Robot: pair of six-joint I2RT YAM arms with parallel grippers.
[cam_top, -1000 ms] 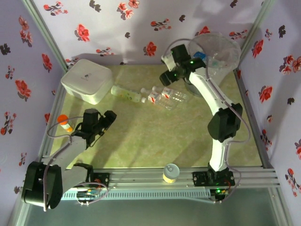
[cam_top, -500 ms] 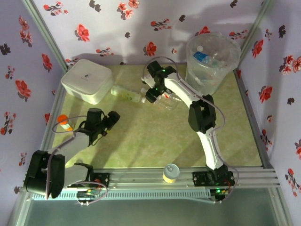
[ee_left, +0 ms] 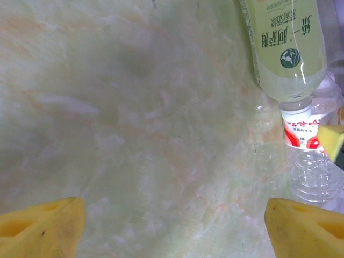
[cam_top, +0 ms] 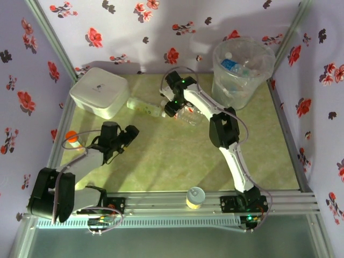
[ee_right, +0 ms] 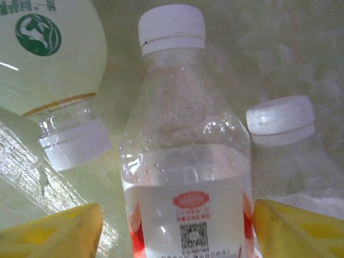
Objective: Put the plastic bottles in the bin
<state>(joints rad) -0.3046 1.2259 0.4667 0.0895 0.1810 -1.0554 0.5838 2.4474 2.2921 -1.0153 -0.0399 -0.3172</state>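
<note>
We see a red-label bottle (ee_right: 185,161) at centre, its white cap at 12 o'clock and a QR code on the label. The right end effector (ee_right: 176,223) straddles it, with yellow fingers (ee_right: 59,231) at 7 and 5 o'clock. There is a gap on the 7 o'clock side, while the other finger sits right at the bottle's edge. A pale green bottle (ee_right: 48,48) lies at 10 o'clock. A third bottle (ee_right: 285,161) lies at 3 o'clock, just beside the central one. All rest on the marbled bench (ee_right: 279,48).
</note>
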